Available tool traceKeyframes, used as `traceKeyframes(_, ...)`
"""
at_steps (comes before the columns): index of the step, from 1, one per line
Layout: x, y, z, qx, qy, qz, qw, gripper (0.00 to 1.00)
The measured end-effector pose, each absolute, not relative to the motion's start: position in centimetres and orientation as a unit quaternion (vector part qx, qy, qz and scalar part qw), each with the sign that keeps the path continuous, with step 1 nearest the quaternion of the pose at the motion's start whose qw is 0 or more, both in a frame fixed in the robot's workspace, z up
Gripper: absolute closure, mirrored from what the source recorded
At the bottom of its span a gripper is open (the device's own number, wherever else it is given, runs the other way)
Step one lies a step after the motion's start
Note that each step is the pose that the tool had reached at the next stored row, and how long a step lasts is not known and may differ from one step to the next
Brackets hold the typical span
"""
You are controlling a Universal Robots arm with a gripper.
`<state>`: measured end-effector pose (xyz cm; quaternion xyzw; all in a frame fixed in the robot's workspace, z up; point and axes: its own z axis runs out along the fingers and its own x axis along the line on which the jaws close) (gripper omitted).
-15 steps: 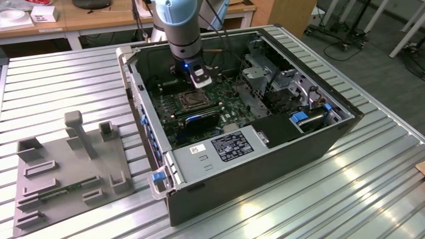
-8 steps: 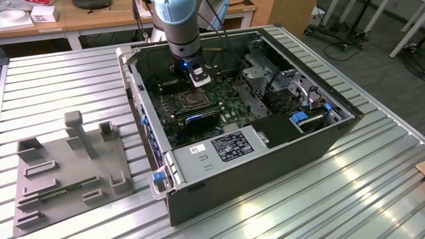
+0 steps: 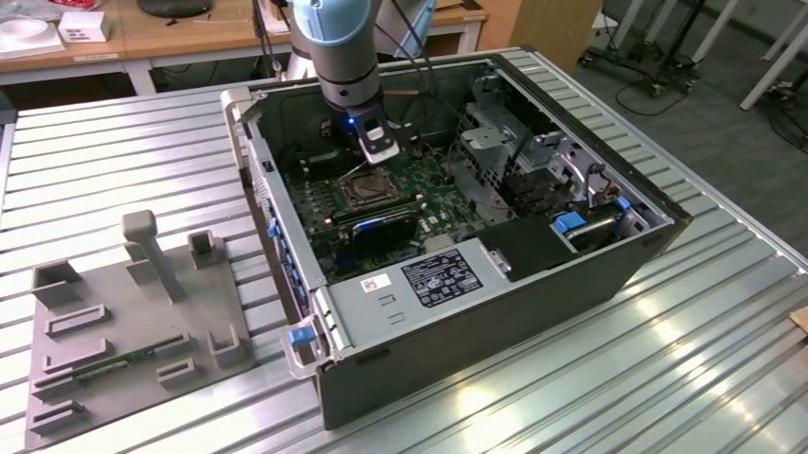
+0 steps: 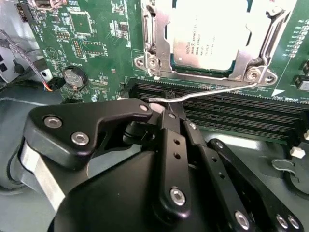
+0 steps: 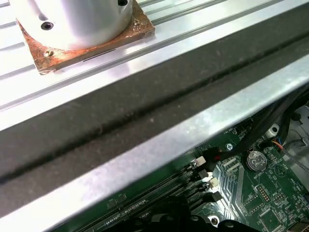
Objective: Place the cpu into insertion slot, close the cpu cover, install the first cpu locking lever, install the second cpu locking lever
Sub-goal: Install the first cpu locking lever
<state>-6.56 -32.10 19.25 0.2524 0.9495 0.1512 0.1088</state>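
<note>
Lever work is under way inside the computer case (image 3: 467,255), which lies open on the ribbed metal table (image 3: 114,161). In the second wrist view the hand (image 4: 161,107) sits low over the green motherboard (image 4: 91,43), its black fingers drawn narrow and closed, touching the thin silvery wire of a cpu locking lever (image 4: 207,93), near the wire's free end. That wire runs from the fingertips up to a screw post at one corner of the socket frame. The cpu (image 4: 207,34), pale and square, lies seated in the insertion slot (image 3: 367,188), and the cpu cover (image 4: 154,29) appears folded down around it, its metal rim framing the chip. Long black memory slots (image 4: 231,113) lie between the hand and the socket.

Risk, as I judge it: the wire is thin and springy, touched near its tip only, so it could slip off the fingers and snap back. Pushed off line, it might miss its catch or scrape the memory slots just beside it. The fingers ride close to the board, so pressing too low could strike components there.

Print shows on the cpu's face and in white lettering on the board, but I leave it unread. A white label (image 3: 442,276) with dark print sits on the case's grey drive housing
</note>
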Motion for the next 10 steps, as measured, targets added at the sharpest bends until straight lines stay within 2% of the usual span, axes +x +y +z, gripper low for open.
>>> traceKeyframes(10,-6.6,-32.1,20.6,0.253,0.949,0.154,0.108,0.89)
